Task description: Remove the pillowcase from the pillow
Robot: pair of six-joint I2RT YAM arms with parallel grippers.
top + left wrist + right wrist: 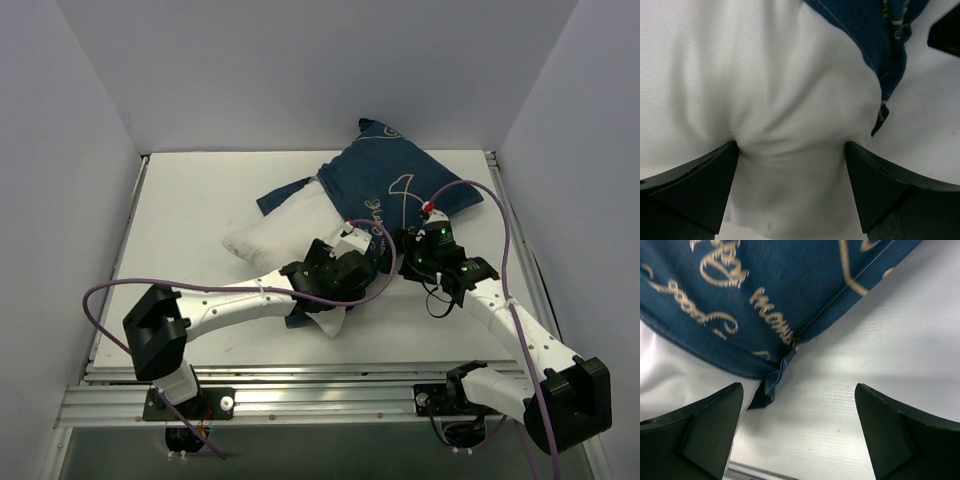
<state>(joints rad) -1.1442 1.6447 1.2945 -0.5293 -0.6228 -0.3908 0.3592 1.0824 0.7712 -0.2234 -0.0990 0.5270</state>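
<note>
The navy pillowcase (pixel 395 180) with cream drawings lies at the back right of the table and covers the far end of the white pillow (pixel 275 238). The pillow's bare near end sticks out to the left and front. My left gripper (pixel 366 250) is open, its fingers (pixel 715 175) set wide on either side of the bare pillow (pixel 780 90), pressing into its puckered cloth. The pillowcase hem (pixel 875 30) runs at the upper right there. My right gripper (pixel 405 255) is open over the bare table (pixel 865 365), just short of the pillowcase's folded hem corner (pixel 774 380).
White walls enclose the table (pixel 180 220) on three sides. An aluminium rail (pixel 300 400) runs along the front by the arm bases. Purple cables (pixel 505 235) loop above both arms. The two grippers are close together beside the pillow.
</note>
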